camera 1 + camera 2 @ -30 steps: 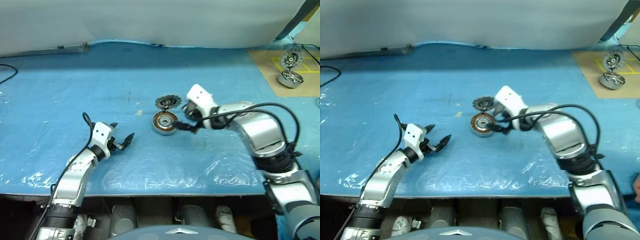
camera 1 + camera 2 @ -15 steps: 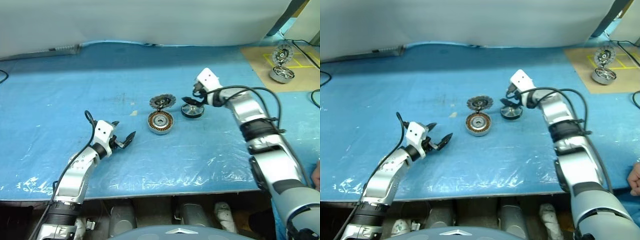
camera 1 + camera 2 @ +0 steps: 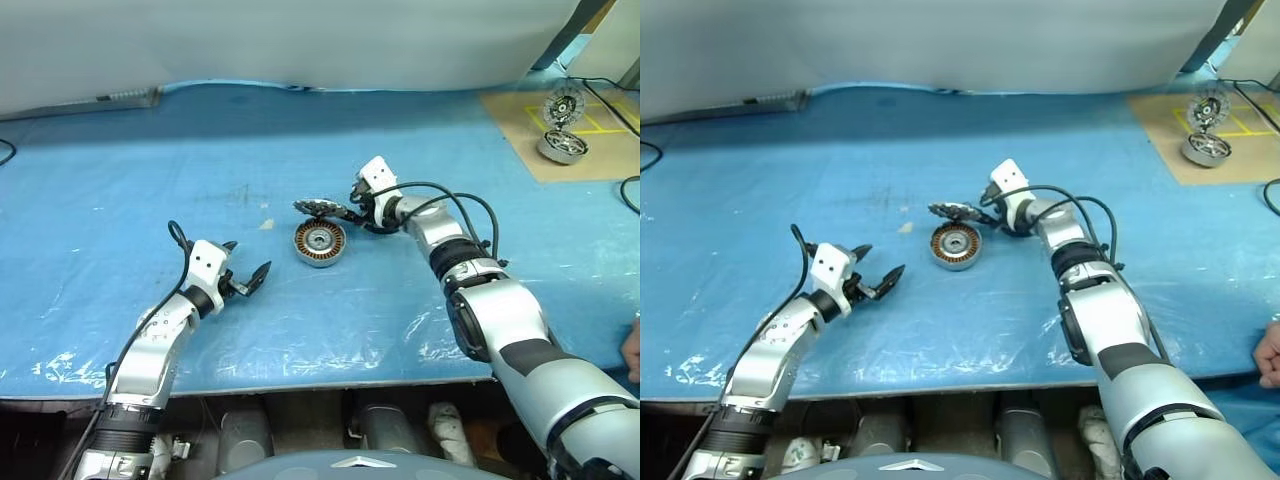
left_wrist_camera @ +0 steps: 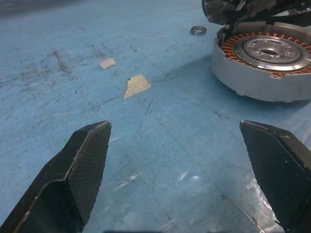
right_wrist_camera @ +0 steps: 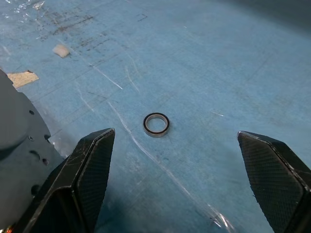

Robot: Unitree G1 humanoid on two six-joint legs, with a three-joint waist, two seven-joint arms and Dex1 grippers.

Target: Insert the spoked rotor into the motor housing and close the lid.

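The motor housing sits mid-table with its copper windings facing up, and shows close in the left wrist view. Its hinged lid leans tilted over the housing's far edge. My right gripper is open just behind the lid, whose grey back is beside one finger. Nothing lies between those fingers but the mat and a tiny thin ring. The spoked rotor is hidden under my right wrist. My left gripper hovers open and empty, left of the housing and nearer me.
A second motor unit stands on a brown board at the far right. A tan tape scrap lies on the blue mat left of the housing. A person's hand shows at the right edge. The table's front edge runs below my arms.
My right gripper has swung left from over the spoked rotor to just behind the lid. The lid now leans further over the housing. The left arm has not moved.
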